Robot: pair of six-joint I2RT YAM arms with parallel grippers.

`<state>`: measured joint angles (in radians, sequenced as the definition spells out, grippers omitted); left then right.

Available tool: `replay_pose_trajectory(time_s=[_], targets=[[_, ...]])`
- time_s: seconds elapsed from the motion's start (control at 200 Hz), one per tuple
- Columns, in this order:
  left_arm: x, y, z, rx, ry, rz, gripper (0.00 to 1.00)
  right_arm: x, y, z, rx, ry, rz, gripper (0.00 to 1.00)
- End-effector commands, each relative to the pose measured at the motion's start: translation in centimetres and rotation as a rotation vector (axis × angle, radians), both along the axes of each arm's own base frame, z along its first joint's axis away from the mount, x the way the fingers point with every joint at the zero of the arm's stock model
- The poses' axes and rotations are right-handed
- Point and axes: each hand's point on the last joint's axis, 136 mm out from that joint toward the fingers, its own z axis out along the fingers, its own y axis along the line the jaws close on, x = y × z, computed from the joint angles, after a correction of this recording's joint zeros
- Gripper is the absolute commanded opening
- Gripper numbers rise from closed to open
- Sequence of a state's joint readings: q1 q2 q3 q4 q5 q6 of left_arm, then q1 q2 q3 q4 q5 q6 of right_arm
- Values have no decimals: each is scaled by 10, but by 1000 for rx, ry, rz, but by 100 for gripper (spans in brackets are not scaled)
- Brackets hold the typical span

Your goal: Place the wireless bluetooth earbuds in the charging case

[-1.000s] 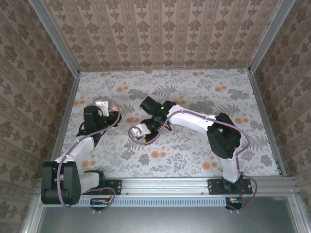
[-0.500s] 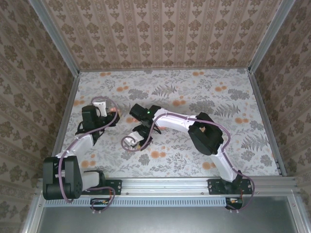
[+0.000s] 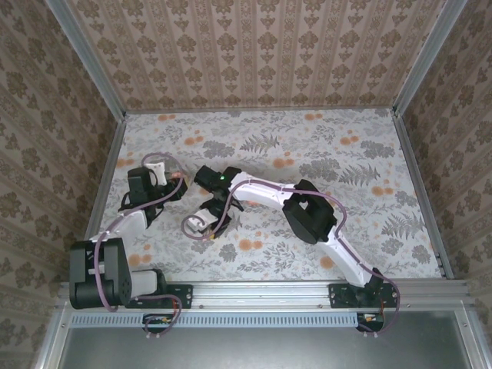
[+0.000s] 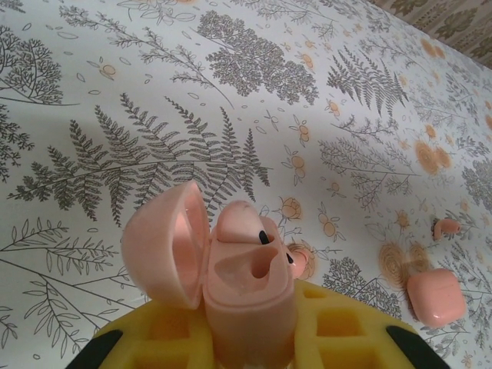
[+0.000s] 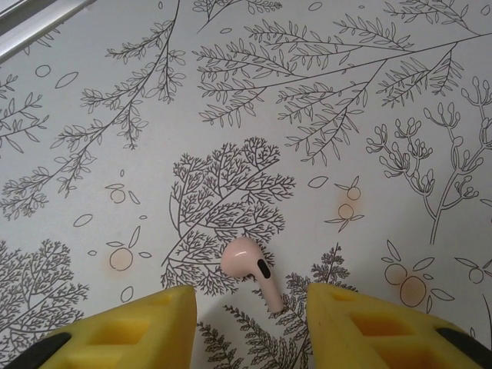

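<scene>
At about nine o'clock on the worktop, our left fingers are clenched on the charging case, its lid swung open. One earbud looks seated and the socket beside it is empty. Further right, our right fingers stand released either side of the second earbud, which lies loose at six o'clock in the right wrist view, not yet grasped. We judge the task roughly half done.

Left end effector clamped — right one parted.

earbud on table | between right gripper jaws | case probably leftward
</scene>
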<state>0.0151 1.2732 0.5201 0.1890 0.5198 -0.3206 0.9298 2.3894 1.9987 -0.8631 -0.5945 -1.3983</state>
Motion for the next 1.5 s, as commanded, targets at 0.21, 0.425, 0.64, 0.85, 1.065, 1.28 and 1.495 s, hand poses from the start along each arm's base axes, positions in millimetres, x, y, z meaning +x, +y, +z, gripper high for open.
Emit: replay_pose_trajectory(time_s=[0.21, 0.425, 0.64, 0.85, 1.065, 1.28, 1.495], targets=[[13, 1, 21, -44, -54, 0, 13, -20, 4, -10, -30, 79, 63, 42], [14, 2, 22, -48, -55, 5, 13, -19, 5, -20, -47, 79, 63, 42], [14, 3, 22, -54, -53, 5, 13, -17, 6, -26, -61, 58, 64, 38], [14, 2, 21, -57, -53, 4, 13, -14, 8, -34, -76, 25, 61, 33], [15, 2, 23, -64, -58, 5, 13, -16, 8, -37, -88, 16, 61, 29], [14, 2, 22, -65, -56, 4, 13, -16, 7, -37, -100, 16, 51, 20], [14, 1, 24, -67, -58, 1, 13, -11, 4, -26, -101, 7, -3, 17]])
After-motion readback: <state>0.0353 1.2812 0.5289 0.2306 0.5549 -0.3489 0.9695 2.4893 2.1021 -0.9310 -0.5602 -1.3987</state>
